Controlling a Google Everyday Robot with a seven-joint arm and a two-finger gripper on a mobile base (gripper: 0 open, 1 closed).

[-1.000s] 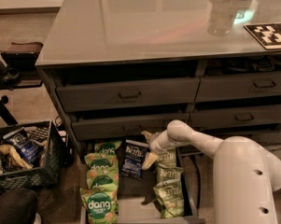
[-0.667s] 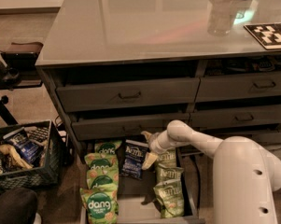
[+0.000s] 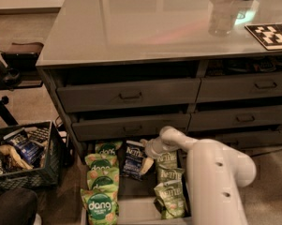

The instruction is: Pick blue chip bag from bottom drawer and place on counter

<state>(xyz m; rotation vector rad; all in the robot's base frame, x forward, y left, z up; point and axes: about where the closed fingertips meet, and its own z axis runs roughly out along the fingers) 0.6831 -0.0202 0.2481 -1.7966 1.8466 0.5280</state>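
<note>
**Operator:** What has changed over the last second?

**Observer:** Only your arm's position. Your white two-finger gripper (image 3: 147, 162) has moved down, low over the back end of the long, shallow dark grey metal bottom drawer (image 3: 133, 191). The small, crinkly navy blue chip bag (image 3: 133, 158) with white lettering hasn't budged from the back of that drawer's middle row.

**Operator:** So do I have it?

**Observer:** Not yet: the gripper is wide open and not clamped on anything. Its tip is right at the bag's edge, on the side towards the drawer's row of pale green crinkly snack bags (image 3: 169, 191), and it is either touching the bag or just off it. The bag still rests in the drawer, not raised.

**Operator:** What does that mean for the job?

**Observer:** I'd judge you are still reaching down for the bag, so the task is in its early part with no lift and no carry yet. Confirm the grip before you raise anything. From there the bag has to come up out of the drawer, past the cabinet fronts above it, and onto the large glossy grey-green counter (image 3: 145, 27) that tops the cabinet over the drawer.

**Operator:** Any risks?

**Observer:** The slick foil may slide out of a shallow pinch. The bright green "dang" bags (image 3: 100, 191) in the drawer's other outer row also lie close, so keep the lift straight up rather than sweeping sideways
</note>
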